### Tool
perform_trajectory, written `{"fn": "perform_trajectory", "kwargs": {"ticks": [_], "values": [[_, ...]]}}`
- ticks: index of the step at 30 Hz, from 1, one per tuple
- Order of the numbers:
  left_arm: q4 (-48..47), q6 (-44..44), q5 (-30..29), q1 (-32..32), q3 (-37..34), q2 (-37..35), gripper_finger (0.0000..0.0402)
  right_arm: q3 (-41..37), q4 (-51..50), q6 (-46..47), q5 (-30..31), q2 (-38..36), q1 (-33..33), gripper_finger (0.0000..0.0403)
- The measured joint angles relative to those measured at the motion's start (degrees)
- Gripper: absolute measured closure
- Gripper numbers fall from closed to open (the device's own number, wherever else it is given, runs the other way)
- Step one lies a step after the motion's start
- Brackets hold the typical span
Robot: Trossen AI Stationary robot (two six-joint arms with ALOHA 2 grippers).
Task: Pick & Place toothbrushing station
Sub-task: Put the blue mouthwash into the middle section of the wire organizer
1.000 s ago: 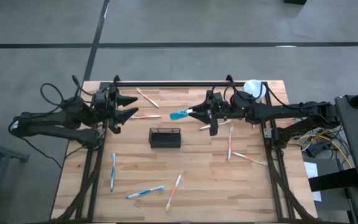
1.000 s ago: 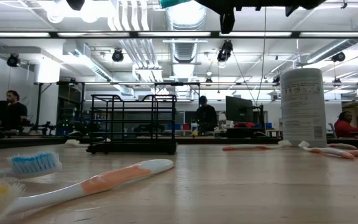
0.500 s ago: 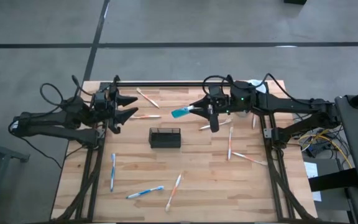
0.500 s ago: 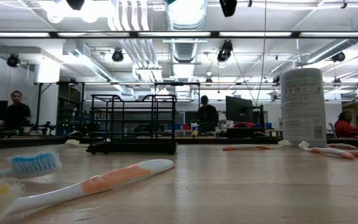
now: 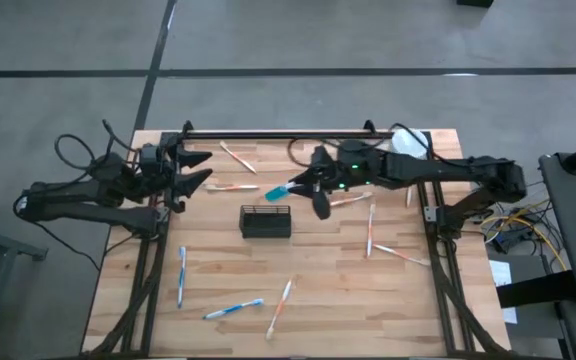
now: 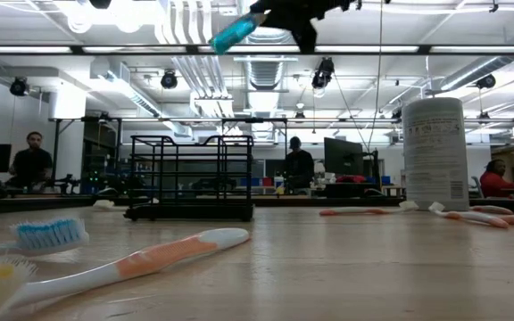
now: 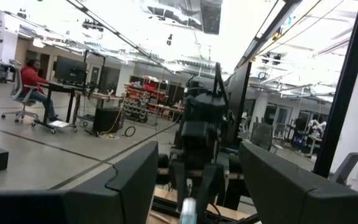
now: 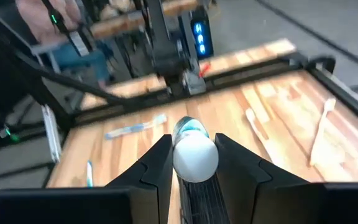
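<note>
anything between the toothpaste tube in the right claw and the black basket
Nothing visible. The right claw holds the teal toothpaste tube in the air just beyond the back rim of the black mesh basket, whose open top looks free. The left claw waits open off to the side.

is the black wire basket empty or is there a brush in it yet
Empty: the black wire basket shows only bare mesh; the right gripper holds a teal toothpaste tube above the table.
</note>
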Motion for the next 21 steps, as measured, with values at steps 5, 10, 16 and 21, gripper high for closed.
{"fn": "perform_trajectory", "kwargs": {"ticks": [5, 10, 16, 21], "values": [[-2.91, -0.29, 0.03, 0.0, 0.0, -0.45, 0.017, 8.98, -12.53, -0.28, -0.43, 5.84, -0.02, 0.0307], [-4.67, -0.91, 0.11, 0.0, 0.0, -0.63, 0.017, 16.19, -17.37, -3.07, -0.8, 11.63, 0.63, 0.0307], [-5.03, -0.9, 0.11, 0.0, 0.0, -1.01, 0.017, 20.37, -20.99, -3.15, -0.86, 15.87, 0.61, 0.0307], [-5.55, -0.63, 0.11, 0.0, 0.02, -1.43, 0.017, 20.35, -23.31, -2.83, -0.84, 16.64, 0.63, 0.0307]]}}
